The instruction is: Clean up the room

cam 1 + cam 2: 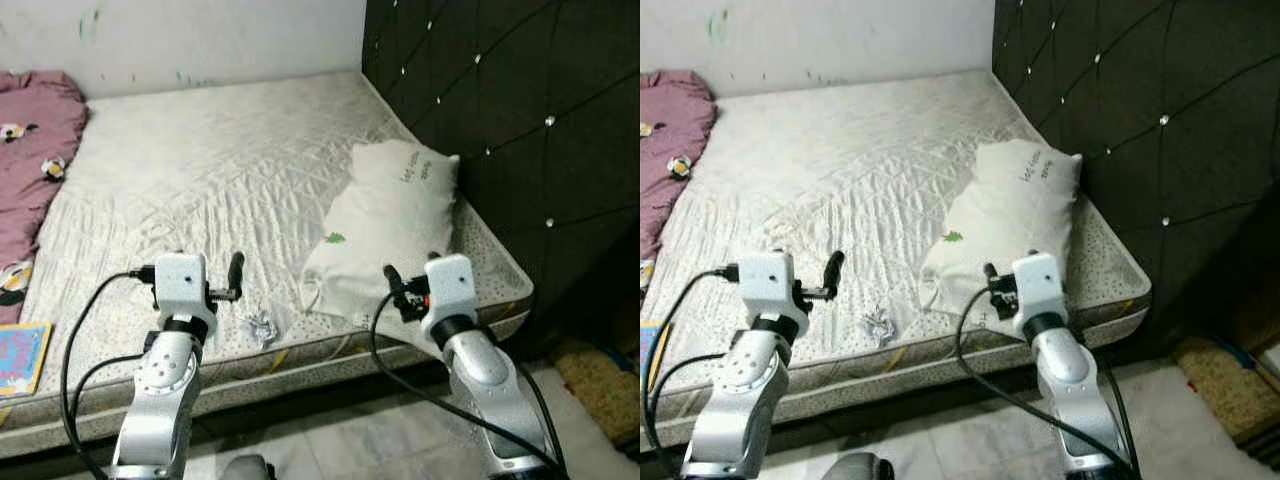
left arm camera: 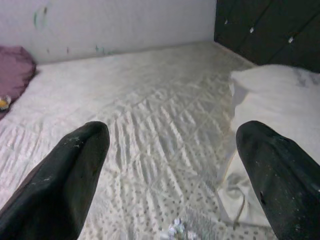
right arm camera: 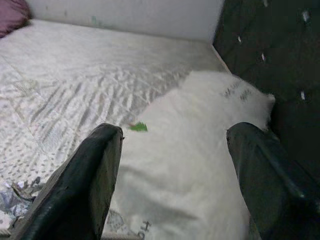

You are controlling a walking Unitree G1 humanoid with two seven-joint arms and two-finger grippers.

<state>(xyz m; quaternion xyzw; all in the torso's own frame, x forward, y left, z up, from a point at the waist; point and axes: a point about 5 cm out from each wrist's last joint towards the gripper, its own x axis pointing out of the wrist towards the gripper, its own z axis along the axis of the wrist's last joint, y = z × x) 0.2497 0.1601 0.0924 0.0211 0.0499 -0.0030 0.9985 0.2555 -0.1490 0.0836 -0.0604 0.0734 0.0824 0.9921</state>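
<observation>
Below the right gripper's [image 3: 172, 175] spread fingers sits the white pillow [image 1: 385, 230], near the mattress [image 1: 200, 170] edge; left gripper [image 2: 175, 175] hangs wide open too, holding nothing, above a crumpled wrapper [image 1: 262, 328]. Cleanup looks barely started imo: wrapper, pink blanket [image 1: 30, 150] and a book [image 1: 22, 355] still lie around. No bins or baskets anywhere.

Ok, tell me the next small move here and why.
Probably ease the left claw down and forward onto the crumpled wrapper near the mattress edge. Its fingers are open, it hangs well above and beside that scrap, and the scrap is the nearest loose litter. The right claw, also open, hovers over the white pillow.
</observation>
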